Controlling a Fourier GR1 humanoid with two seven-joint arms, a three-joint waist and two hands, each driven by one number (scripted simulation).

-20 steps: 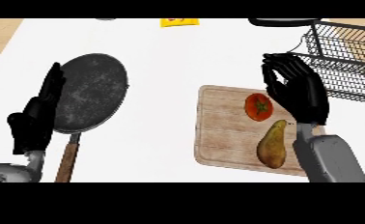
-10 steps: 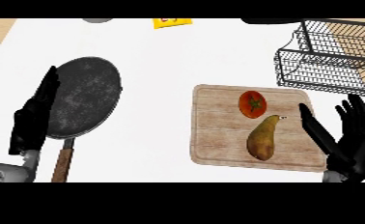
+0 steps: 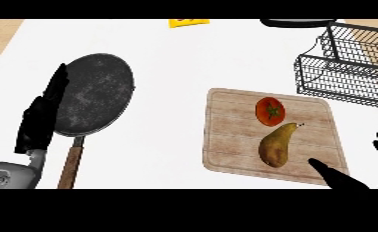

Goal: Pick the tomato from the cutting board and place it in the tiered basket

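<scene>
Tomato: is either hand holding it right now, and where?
Nothing is held. The tomato lies on the cutting board beside the pear. Only fingers of the right hand show at the board's lower right corner; the left hand rests open by the pan.

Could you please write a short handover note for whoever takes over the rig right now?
Left hand: open, resting at the left edge beside the frying pan.
Right hand: only a fingertip shows at the lower right, over the cutting board corner; holds nothing visible.
Tomato: on the board, just above the pear.
Tiered basket: upper right, nothing visible in it.
Done: nothing yet.
Left: grasp tomato, lift it, place it in the basket.
</scene>
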